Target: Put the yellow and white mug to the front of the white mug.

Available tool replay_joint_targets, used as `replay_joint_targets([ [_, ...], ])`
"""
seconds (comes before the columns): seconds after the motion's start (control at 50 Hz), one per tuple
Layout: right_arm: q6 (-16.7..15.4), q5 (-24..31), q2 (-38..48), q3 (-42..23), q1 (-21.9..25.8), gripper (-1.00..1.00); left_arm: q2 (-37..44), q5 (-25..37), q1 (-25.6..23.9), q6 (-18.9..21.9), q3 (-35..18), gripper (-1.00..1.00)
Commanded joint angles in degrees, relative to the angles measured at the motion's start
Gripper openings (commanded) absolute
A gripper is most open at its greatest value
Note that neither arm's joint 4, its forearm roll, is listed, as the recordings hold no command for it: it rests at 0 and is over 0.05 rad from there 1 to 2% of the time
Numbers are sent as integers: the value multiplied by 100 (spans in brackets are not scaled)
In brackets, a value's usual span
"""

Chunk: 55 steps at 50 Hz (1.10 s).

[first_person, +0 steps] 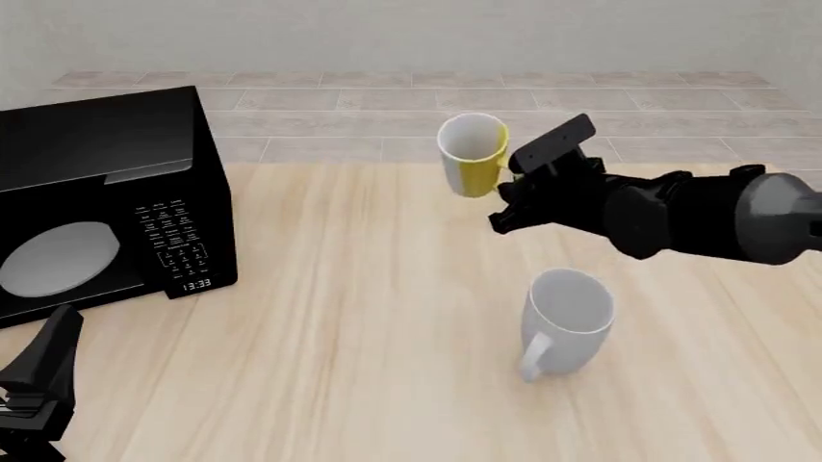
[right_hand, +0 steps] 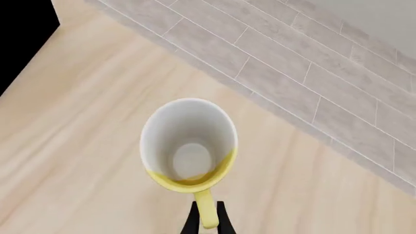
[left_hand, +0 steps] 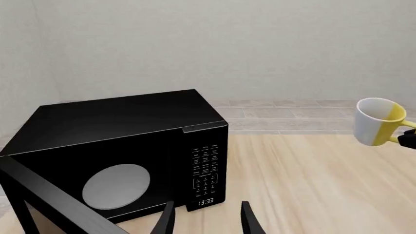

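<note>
While I watch the front view, my right gripper [first_person: 503, 197] has its fingers pinched on the yellow handle of the yellow and white mug [first_person: 473, 154], and the mug hangs in the air above the wooden table [first_person: 360, 318], tipped so its mouth faces up and toward the camera. In the right wrist view the same mug [right_hand: 190, 146] shows its pale inside, with the two dark fingertips [right_hand: 194, 222] closed narrowly on either side of the handle. From the left wrist view I see it [left_hand: 378, 122] well off to the side, clear of the tabletop.

On the table the white mug [first_person: 567, 318] sits nearer to me than the held one, its handle pointing toward the near edge, and the two are apart (whether it is fully upright or leaning a little I cannot tell).

My left gripper [left_hand: 206, 219] shows its two dark fingers spread with a clear gap and nothing between them. In the front view that arm [first_person: 38, 385] sits low at the near left corner, well apart from both mugs.

A black microwave [first_person: 110, 202] stands at the table's left side, its display reading 13:33. Beyond the table's far edge lies a tiled floor [first_person: 385, 96].
</note>
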Motion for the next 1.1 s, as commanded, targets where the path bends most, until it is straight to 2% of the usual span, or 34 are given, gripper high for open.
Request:
replay_joint_targets([
  [0.02, 4, -109, 245, -37, -403, -100, 0, 0, -1, 1, 0, 100],
  [0.6, -52, -464, 906, -83, -1191, -100, 0, 0, -1, 0, 0, 100],
  [0.86, -75, -601, 1304, -165, -1406, -100, 0, 0, 1, 0, 0, 100],
  [1.1, 49, -677, 1694, -335, -1481, -100, 1, 0, 1, 0, 0, 100],
])
